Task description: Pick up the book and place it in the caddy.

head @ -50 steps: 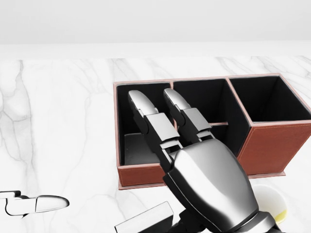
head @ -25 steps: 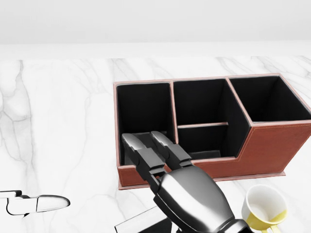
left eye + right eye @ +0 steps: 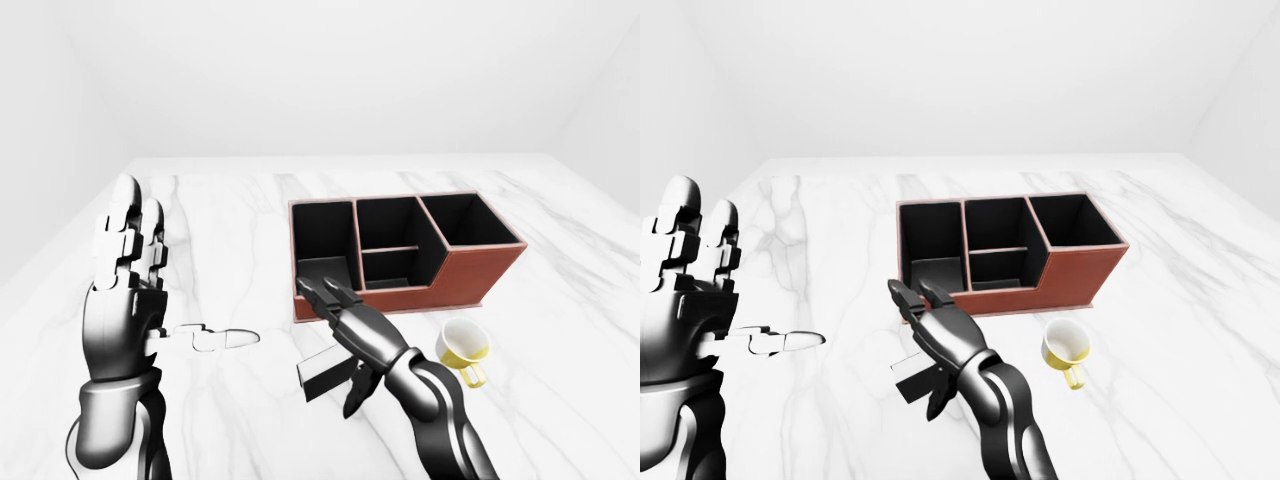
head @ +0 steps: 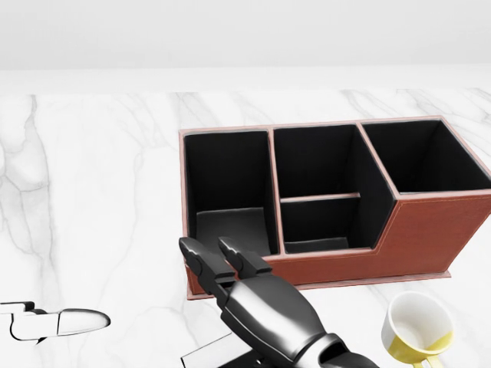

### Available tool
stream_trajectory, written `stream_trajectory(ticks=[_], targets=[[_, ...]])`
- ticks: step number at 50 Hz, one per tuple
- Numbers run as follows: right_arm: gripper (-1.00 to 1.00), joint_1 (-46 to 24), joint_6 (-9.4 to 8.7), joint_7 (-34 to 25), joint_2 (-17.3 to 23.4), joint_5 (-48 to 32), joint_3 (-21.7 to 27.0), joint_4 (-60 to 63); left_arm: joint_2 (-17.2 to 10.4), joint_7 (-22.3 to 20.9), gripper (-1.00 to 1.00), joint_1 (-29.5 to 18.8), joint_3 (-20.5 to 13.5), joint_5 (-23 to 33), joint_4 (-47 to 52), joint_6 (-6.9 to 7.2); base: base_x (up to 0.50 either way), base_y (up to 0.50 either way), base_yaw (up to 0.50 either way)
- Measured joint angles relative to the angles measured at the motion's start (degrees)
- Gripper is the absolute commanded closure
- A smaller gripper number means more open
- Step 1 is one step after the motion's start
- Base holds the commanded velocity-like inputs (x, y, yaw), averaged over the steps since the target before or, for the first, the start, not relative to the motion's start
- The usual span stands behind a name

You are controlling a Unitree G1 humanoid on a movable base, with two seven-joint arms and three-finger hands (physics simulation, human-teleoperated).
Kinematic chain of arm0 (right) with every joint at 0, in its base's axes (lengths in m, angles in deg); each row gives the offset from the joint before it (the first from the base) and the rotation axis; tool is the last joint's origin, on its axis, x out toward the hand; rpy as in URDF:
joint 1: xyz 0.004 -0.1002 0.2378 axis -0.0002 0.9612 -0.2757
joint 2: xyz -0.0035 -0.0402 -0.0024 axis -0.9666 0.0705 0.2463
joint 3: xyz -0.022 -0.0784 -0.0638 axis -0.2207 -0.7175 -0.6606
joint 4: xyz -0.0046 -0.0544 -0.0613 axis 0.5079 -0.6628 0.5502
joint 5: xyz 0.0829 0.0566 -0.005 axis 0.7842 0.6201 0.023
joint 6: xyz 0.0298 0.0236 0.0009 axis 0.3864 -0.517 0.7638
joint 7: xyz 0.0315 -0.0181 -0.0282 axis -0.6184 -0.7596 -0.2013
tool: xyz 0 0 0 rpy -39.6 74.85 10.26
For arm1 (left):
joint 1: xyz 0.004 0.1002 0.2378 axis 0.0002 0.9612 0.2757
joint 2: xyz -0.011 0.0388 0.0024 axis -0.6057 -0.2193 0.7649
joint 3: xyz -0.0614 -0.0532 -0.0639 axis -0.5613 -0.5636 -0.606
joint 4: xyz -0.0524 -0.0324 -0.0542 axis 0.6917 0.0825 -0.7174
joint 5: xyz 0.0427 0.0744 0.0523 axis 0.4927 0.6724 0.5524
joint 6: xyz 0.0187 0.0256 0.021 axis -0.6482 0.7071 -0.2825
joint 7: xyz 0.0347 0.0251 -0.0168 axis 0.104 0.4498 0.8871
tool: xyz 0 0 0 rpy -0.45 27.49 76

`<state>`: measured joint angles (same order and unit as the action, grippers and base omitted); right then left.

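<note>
Withdrawn from the caddy (image 4: 430, 230), right hand (image 3: 350, 325), fingers extended, partly hides the book (image 3: 322, 370); left hand (image 3: 125, 290) raised open.

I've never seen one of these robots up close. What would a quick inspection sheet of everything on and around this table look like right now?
Surface: white marble table, grey veins.
Job's things: reddish-brown leather caddy with black compartments; a dark flat book lies under the right hand.
Clutter: yellow cup with white inside, below the caddy's right end.
Hands: right hand with fingers extended at the caddy's lower left rim, holding nothing; left hand raised, fingers open and upright, holding nothing.
Cables: nothing seen.
Surroundings: plain white walls, nothing else seen.
</note>
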<state>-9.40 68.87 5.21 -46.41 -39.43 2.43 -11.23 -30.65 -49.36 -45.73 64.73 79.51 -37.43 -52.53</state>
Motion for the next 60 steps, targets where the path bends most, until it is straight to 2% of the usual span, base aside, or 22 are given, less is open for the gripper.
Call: stream_trajectory(ticks=[41, 60], targets=[[-1.0, -1.58, 0.0, 5.94, -0.73, 0.95, -0.05, -11.45, -0.01, -0.01, -1.0, -0.02, 0.06, -0.03, 0.04, 0.0, 0.0, 0.0, 0.0], [-1.0, -1.02, 0.0, 7.4, -0.34, -1.66, -0.66, -12.98, 0.0, -0.06, -1.0, 0.04, -0.01, -0.05, -0.07, 0.0, 0.0, 0.0, 0.0]])
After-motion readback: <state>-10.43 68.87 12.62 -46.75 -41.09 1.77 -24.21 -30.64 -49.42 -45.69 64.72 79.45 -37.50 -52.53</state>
